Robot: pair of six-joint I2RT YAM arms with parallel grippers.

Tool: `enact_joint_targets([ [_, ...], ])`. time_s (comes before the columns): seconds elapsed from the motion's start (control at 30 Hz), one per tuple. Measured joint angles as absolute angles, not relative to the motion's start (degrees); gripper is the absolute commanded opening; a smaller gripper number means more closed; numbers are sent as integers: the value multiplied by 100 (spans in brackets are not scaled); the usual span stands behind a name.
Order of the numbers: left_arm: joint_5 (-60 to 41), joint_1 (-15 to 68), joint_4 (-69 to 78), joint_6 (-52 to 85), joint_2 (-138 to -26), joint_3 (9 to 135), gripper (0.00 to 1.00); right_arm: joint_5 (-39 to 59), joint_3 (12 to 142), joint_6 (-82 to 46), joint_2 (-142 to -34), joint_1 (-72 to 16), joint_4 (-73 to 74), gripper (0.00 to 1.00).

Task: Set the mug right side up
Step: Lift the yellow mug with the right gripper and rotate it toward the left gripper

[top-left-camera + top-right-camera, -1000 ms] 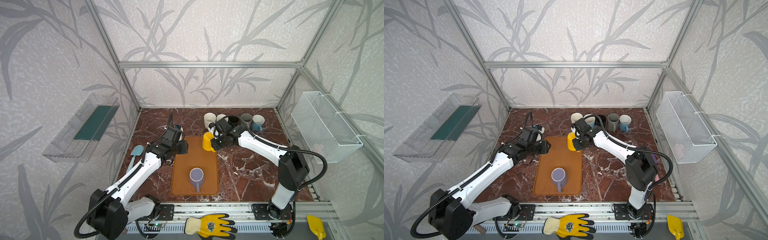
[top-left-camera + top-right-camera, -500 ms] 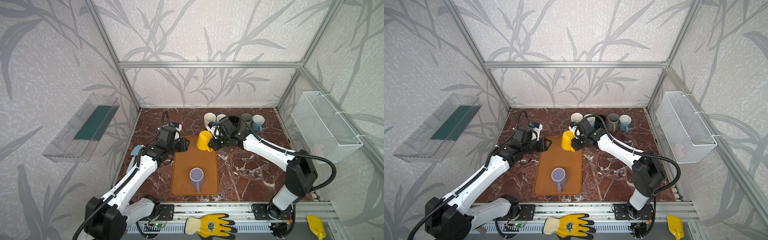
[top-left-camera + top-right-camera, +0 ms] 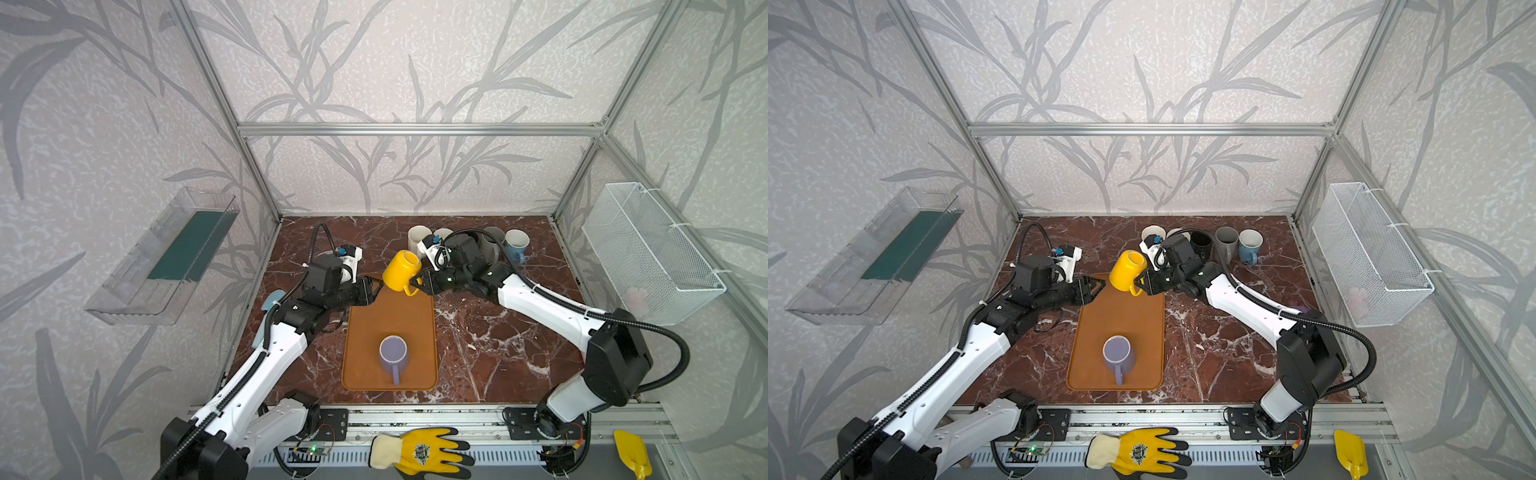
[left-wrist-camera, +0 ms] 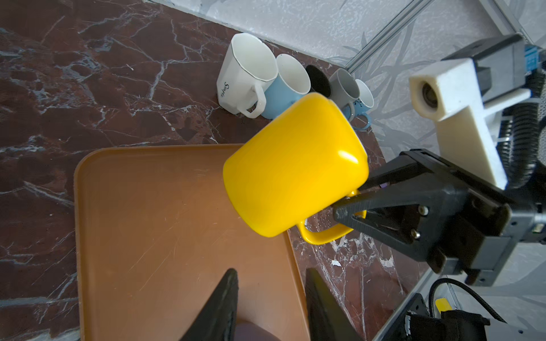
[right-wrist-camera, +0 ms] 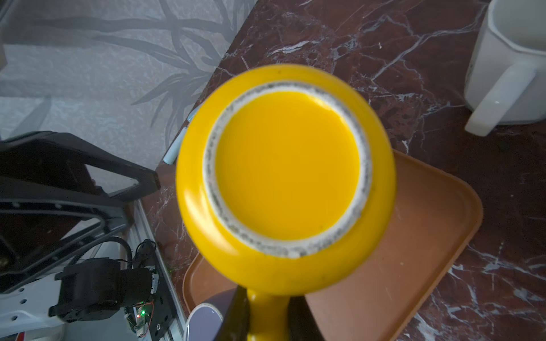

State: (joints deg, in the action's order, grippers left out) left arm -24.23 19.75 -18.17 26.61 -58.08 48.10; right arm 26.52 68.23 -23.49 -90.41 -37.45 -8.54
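Yellow mug [image 3: 400, 272] is off the surface, over the far edge of the orange tray [image 3: 390, 320]. It is tilted, mouth down and toward the left. My right gripper [image 3: 419, 284] is pinched tight on the mug's handle [image 4: 322, 237], and the mug's base faces the right wrist camera. My left gripper [image 3: 371, 291] is just beside the mug at the tray's far-left corner, jaws partly apart with nothing between them. Purple mug [image 3: 392, 353] stands upside down toward the tray's near edge. Row of mugs [image 3: 415, 240] along the tabletop's far edge.
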Motion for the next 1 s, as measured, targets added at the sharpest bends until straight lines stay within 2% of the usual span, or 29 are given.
enact_joint_targets([
  [0.43, -3201, 1715, -1087, 3168, -5636, 4425, 40, 3607, 6512, -3330, -9039, -3551, 823, 0],
  [1.0, -4436, 1437, 1402, 4598, -5666, 3763, 40, 4128, 6281, -4320, -9039, -3551, 2324, 0],
])
